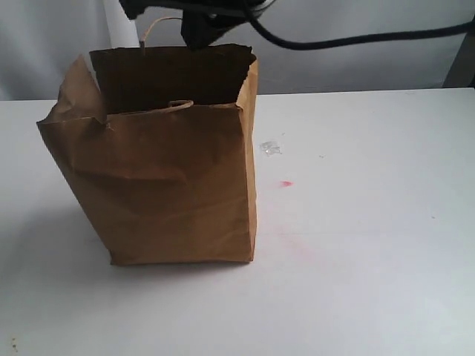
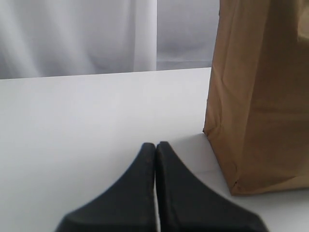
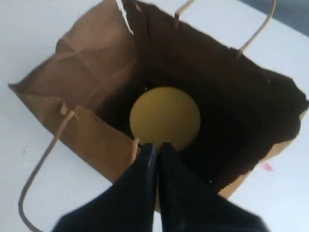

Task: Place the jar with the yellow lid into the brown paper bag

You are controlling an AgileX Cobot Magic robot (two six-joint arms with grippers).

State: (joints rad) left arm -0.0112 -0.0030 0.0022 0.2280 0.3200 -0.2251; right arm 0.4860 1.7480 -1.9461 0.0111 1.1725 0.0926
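I can read no text, brand, number or sign in any of my three views. The brown paper bag (image 1: 171, 185) shows me only plain creased kraft faces. Of the yellow-lidded jar (image 3: 165, 117) I see just the unmarked lid from above, inside the bag.

A: Exterior camera?
B: Faces the broad side of the brown paper bag (image 1: 171, 185) from a little above the table (image 1: 371, 259), tilted slightly down. Mid-range, whole bag in frame.
A: Left wrist?
B: Low, nearly level with the tabletop. Looks past the left gripper (image 2: 155, 145) at the bag's lower corner, close.
A: Right wrist?
B: Above the bag, aimed steeply down past the right gripper (image 3: 157, 146) into the mouth. Yellow-lidded jar (image 3: 165, 117) seen inside.
A: Overlap?
B: Bag and table in all three. Only the right wrist sees down into the bag.
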